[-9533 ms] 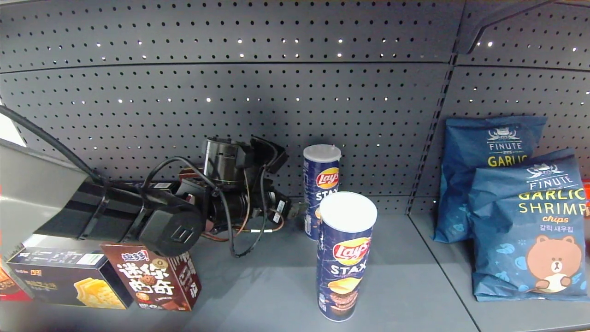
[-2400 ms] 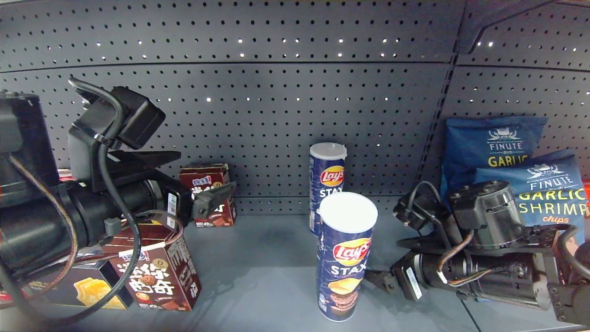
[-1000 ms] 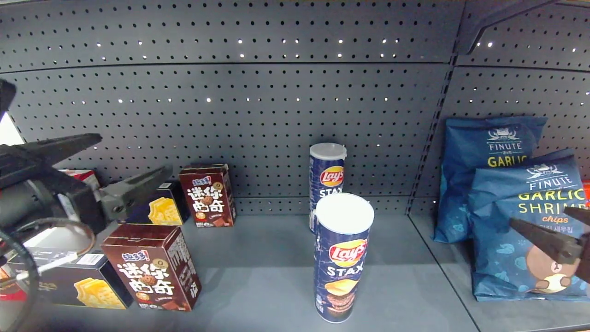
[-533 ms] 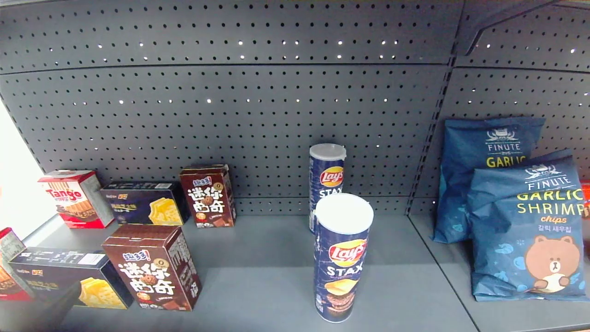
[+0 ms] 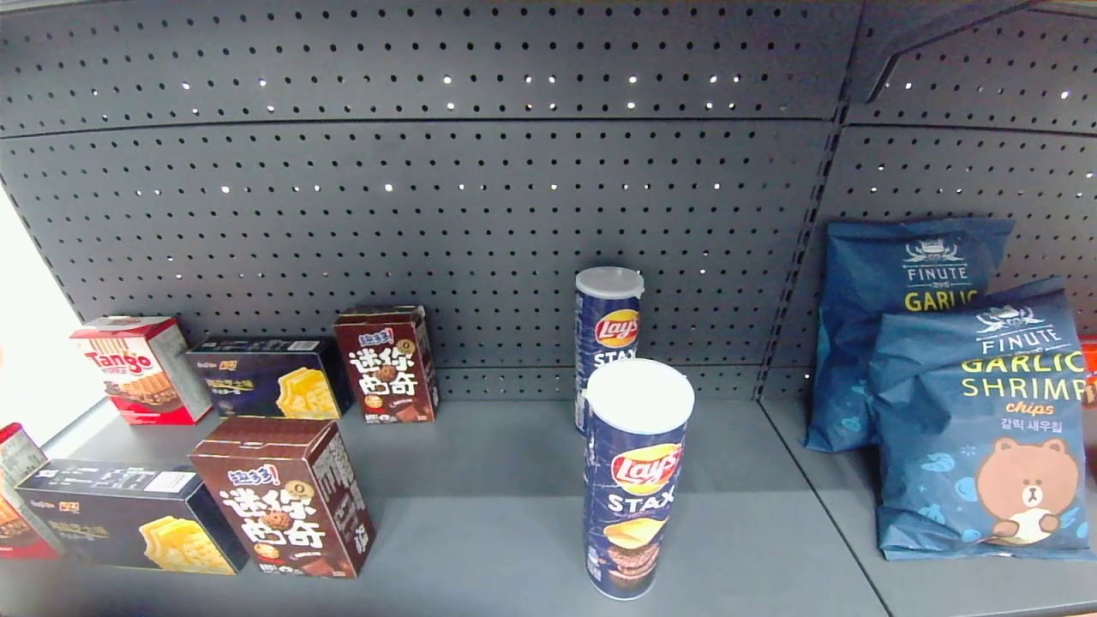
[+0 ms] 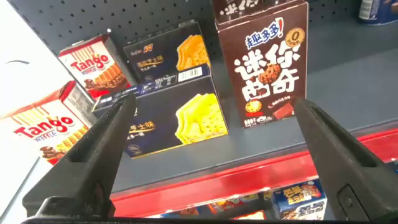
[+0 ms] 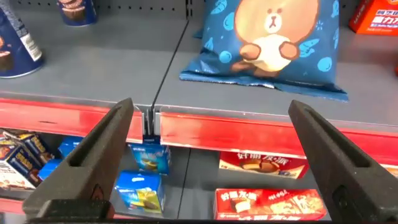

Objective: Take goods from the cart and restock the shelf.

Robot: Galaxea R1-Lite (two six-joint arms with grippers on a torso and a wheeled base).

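The shelf [image 5: 497, 480] carries two blue chip cans, one in front [image 5: 638, 480] and one behind it [image 5: 607, 343]. A brown cookie box [image 5: 283, 497] stands front left, with a second one [image 5: 386, 364] at the back wall. My left gripper [image 6: 214, 106] is open and holds nothing, just outside the shelf's front edge, facing the brown cookie box [image 6: 267, 68] and the dark wafer box [image 6: 177, 118]. My right gripper [image 7: 211, 106] is open with nothing in it, in front of the shelf edge below the blue chip bag [image 7: 270, 43].
Red wafer boxes [image 5: 137, 368] and dark wafer boxes [image 5: 128, 527] fill the shelf's left end. Two blue chip bags [image 5: 977, 420] lean at the right. A red price rail [image 7: 249, 134] runs along the front edge, with more goods [image 7: 261, 165] on the shelf below.
Both arms have pulled back off the shelf and out of the head view. The second brown cookie box was left at the back, and the front can shifted slightly left.
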